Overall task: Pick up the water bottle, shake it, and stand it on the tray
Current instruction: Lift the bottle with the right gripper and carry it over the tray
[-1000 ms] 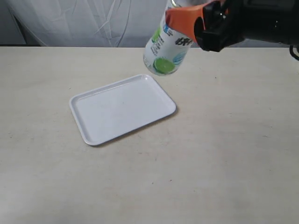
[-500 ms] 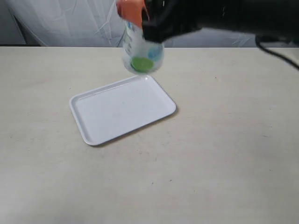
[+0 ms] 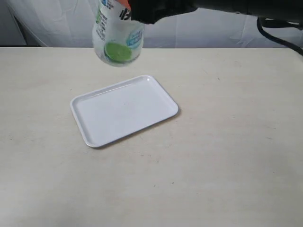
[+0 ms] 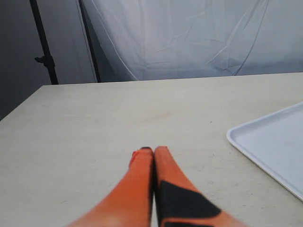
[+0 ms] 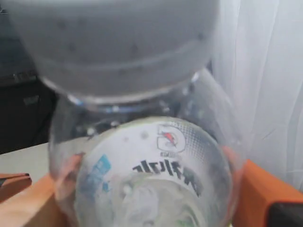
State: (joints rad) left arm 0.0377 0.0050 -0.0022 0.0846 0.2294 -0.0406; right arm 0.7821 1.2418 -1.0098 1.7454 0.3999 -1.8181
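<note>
The water bottle hangs in the air above the table, beyond the far left part of the tray, its green-marked bottom end nearest the camera. My right gripper is shut on it near the top edge of the exterior view, reaching across from the right. Up close in the right wrist view the bottle fills the frame between the orange fingers. The white tray lies flat and empty on the table. In the left wrist view my left gripper is shut, empty, low over the table, with the tray's corner nearby.
The beige table carries only the tray. A white cloth backdrop hangs behind the far edge. A dark stand pole rises beyond the table in the left wrist view.
The right gripper has swung the bottle leftward across the far side of the tray, from above its right corner to above its left part, the bottle's tilt changing along the way.
</note>
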